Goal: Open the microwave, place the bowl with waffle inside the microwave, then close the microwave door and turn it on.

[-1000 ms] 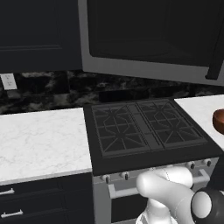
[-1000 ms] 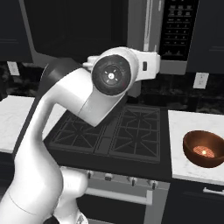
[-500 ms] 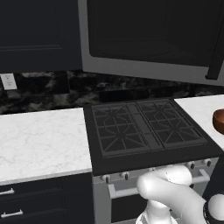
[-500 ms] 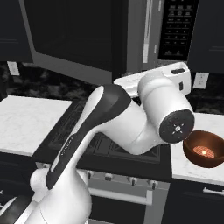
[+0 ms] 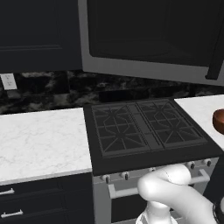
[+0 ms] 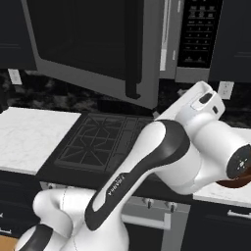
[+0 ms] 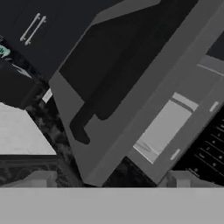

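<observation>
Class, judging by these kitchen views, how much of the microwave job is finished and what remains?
Done: the grey-edged dark glass microwave door stands swung open. In hand: nothing; the claw is open and empty, facing the door. Left: the reddish-brown wooden bowl waits on the white counter right of the stove; it needs placing inside, then door shut and power on.

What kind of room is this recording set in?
A rendered home kitchen, by the look of it: a gas stove set between white marble counters, an over-range microwave with its microwave door swung open, and dark cabinets.
</observation>
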Robot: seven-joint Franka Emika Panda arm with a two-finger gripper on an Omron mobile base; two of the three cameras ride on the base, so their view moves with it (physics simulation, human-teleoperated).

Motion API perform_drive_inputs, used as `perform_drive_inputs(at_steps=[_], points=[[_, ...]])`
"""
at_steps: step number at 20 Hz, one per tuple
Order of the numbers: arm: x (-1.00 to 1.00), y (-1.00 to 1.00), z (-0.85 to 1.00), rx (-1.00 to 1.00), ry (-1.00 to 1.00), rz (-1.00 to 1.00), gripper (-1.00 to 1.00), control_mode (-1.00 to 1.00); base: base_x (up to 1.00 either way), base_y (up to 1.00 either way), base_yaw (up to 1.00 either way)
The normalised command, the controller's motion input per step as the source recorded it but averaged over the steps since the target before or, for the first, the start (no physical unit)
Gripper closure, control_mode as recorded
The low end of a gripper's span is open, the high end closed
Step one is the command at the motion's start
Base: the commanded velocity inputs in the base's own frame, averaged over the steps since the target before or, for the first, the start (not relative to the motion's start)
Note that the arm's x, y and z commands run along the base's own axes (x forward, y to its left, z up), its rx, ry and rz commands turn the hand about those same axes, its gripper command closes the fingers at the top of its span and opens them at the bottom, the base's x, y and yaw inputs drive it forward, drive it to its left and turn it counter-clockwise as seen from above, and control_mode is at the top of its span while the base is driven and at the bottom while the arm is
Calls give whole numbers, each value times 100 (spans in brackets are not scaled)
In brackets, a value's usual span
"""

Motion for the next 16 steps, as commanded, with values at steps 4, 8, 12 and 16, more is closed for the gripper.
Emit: perform_drive_inputs(at_steps=[4,8,12,16], points=[[15,-31,-32,-29,-14,13,-100,-100,0,0,0],[23,-17,-37,-30,-36,12,-100,-100,0,0,0],[39,-6,-44,-31,-45,8,-100,-100,0,0,0],[40,0,-13,-29,-31,3,-100,-100,0,0,0]])
